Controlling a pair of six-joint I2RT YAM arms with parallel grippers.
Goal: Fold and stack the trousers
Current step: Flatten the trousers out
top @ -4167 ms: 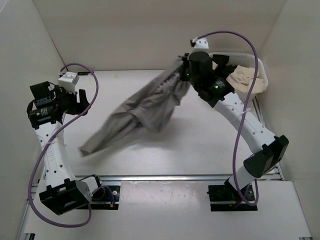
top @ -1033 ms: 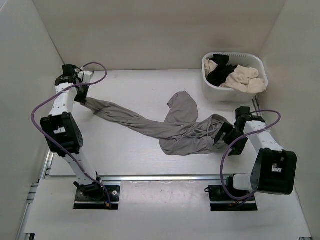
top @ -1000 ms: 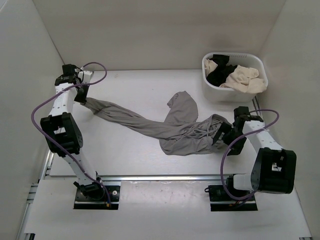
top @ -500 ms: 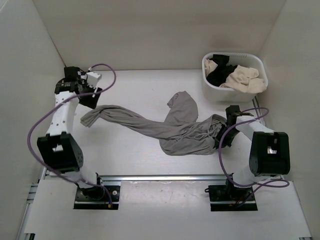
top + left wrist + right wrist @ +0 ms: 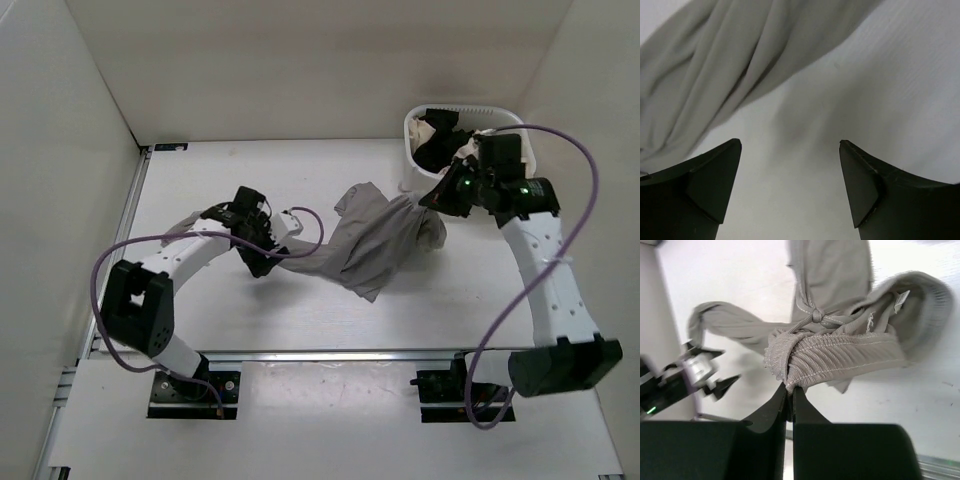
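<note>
My right gripper is clenched on the waistband of the trousers, holding it up near the table's far right corner by the basket, probably so the two legs trail straight. My left gripper gapes empty just beside one leg, likely to catch it. One pair, one basket.

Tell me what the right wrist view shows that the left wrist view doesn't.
Only the right wrist: the right gripper shut on the ribbed waistband, with the drawstring knot just beyond.
Both: the left gripper open, with nothing between its fingers, only bare table.
Also in both: the grey trousers over the white table.
</note>
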